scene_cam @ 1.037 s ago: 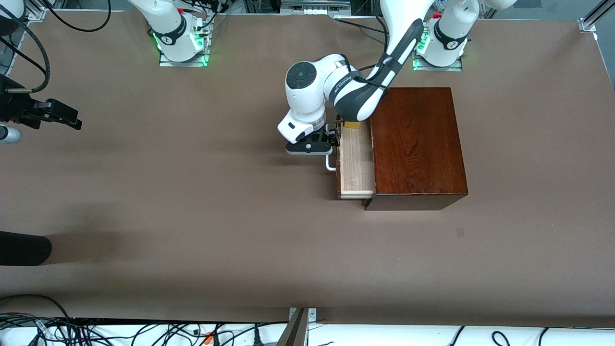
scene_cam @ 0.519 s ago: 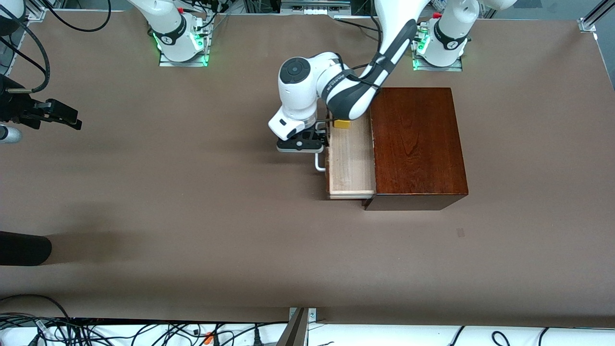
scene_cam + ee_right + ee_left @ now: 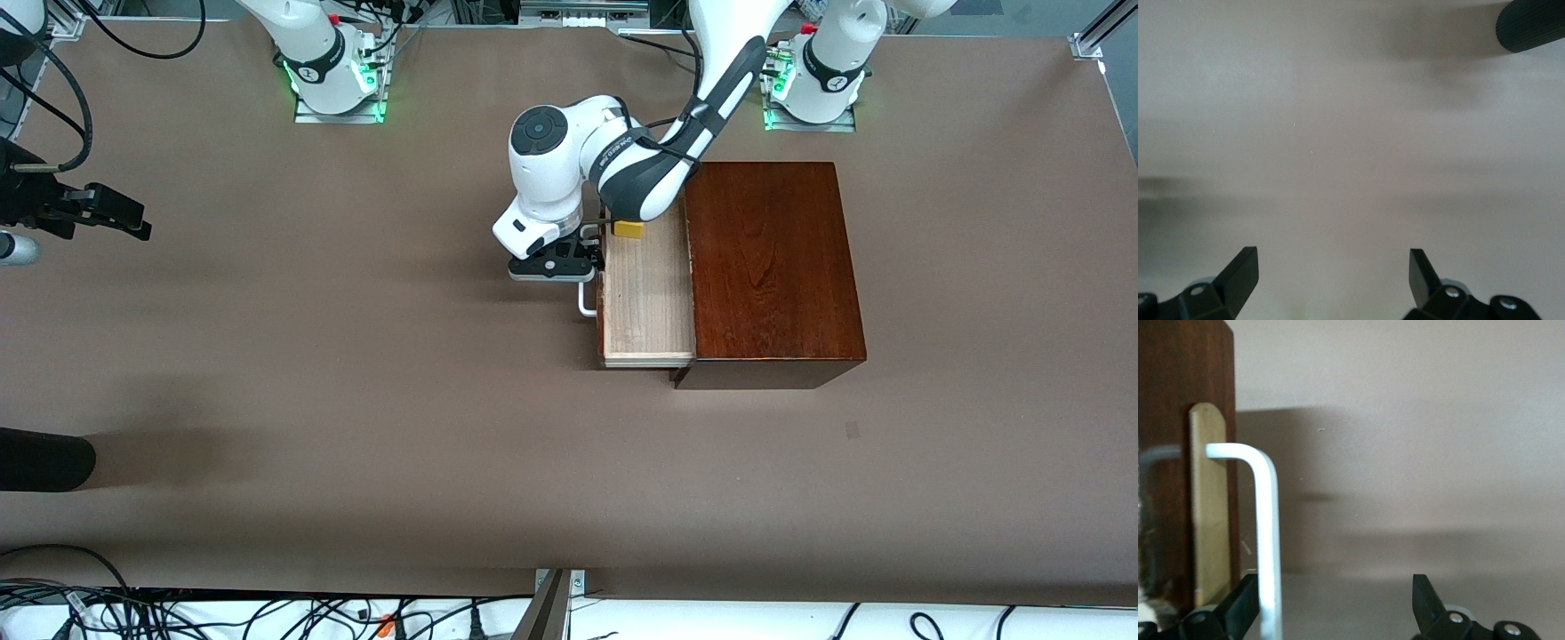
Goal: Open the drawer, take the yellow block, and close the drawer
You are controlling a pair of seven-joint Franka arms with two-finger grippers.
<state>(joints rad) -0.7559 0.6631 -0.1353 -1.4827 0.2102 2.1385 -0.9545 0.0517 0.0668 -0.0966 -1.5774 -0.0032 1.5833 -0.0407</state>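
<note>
The drawer [image 3: 647,307] stands partly pulled out of the glossy mahogany box [image 3: 769,267], its pale wood tray showing. The yellow block [image 3: 630,229] lies in the tray's corner farthest from the front camera, partly under the left arm. My left gripper [image 3: 589,252] is open at the drawer's white handle [image 3: 587,307]. In the left wrist view the handle [image 3: 1268,540] lies between the open fingers, against one finger [image 3: 1245,597], in front of the dark front panel [image 3: 1175,420]. My right gripper [image 3: 124,220] waits open over bare table at the right arm's end; it also shows in the right wrist view [image 3: 1331,283].
A black rounded object [image 3: 44,460] lies at the table's edge at the right arm's end, nearer the front camera; it also shows in the right wrist view [image 3: 1531,27]. Cables run along the table's near edge [image 3: 267,613].
The drawer has slid farther out toward the right arm's end, with my left gripper moving along at its handle. More of the yellow block shows. The right arm has not moved.
</note>
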